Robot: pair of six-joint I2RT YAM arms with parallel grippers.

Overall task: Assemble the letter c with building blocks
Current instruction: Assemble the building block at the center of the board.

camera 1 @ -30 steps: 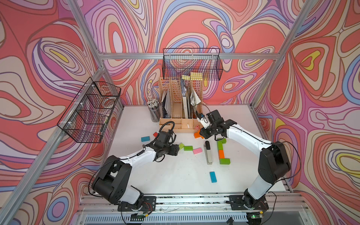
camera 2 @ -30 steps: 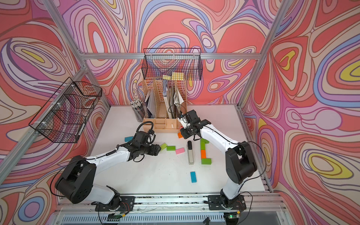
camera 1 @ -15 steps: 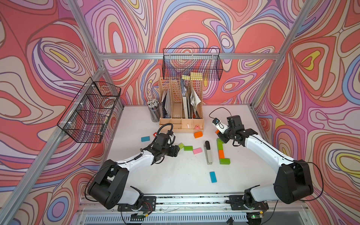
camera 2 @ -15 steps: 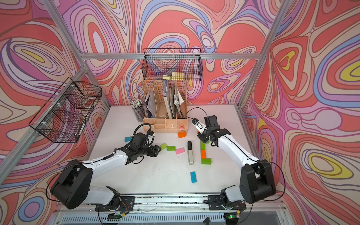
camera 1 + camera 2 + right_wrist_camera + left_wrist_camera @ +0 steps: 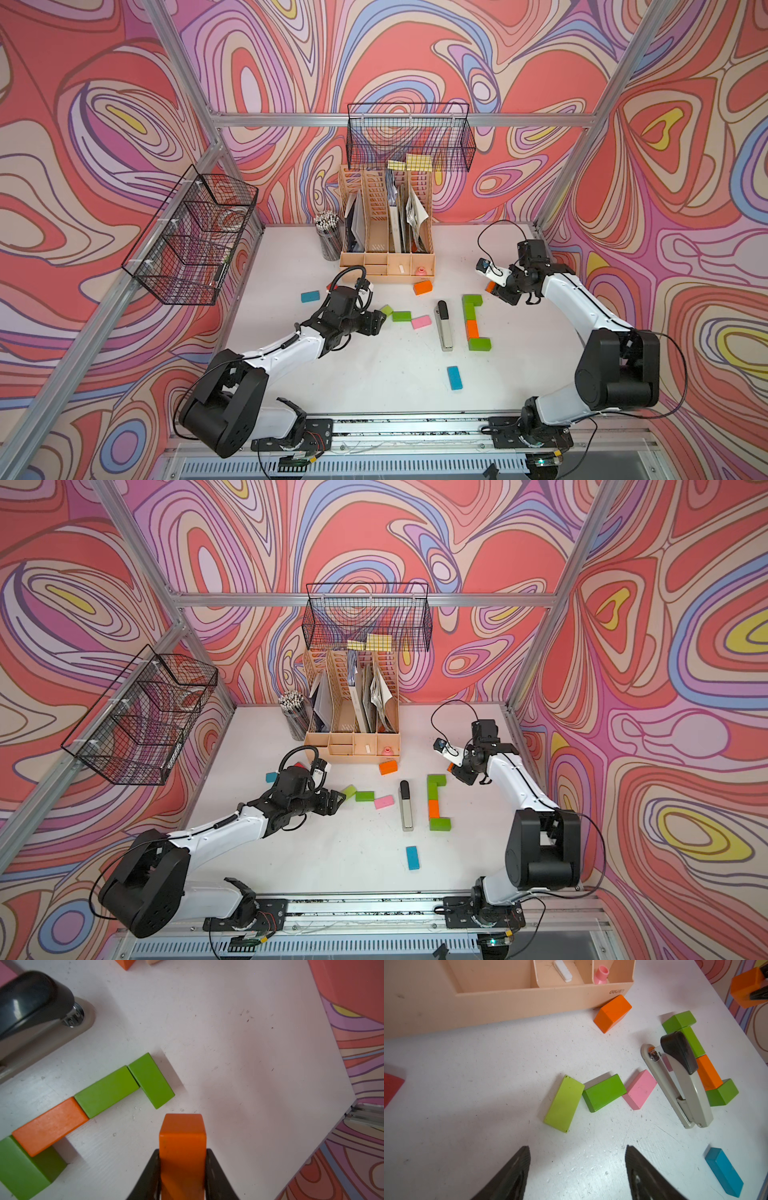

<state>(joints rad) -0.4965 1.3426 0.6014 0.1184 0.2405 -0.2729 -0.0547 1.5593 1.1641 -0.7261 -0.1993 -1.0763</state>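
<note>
The letter c (image 5: pixel 472 328) is a bracket of three green blocks and an orange one, lying right of centre in both top views (image 5: pixel 434 808); the right wrist view (image 5: pixel 106 1091) shows it too. My right gripper (image 5: pixel 182 1150) is shut on an orange block (image 5: pixel 182 1142), held above the table just right of the bracket's far arm (image 5: pixel 490 286). My left gripper (image 5: pixel 577 1147) is open and empty, close to a lime block (image 5: pixel 564 1103) that lies in a row with a green block (image 5: pixel 604 1093) and a pink block (image 5: pixel 639 1089).
A stapler (image 5: pixel 444 326) lies just left of the bracket. Loose blocks: orange (image 5: pixel 423 287) by the desk organiser (image 5: pixel 386 266), blue (image 5: pixel 310 296), blue (image 5: pixel 454 377), and red (image 5: pixel 331 286) half hidden behind my left arm. A pencil cup (image 5: pixel 329 239) stands at the back.
My right gripper has carried the orange block from in front of the organiser to the right, past the bracket's far end. The left gripper has stayed put, its jaws narrowing slightly.
</note>
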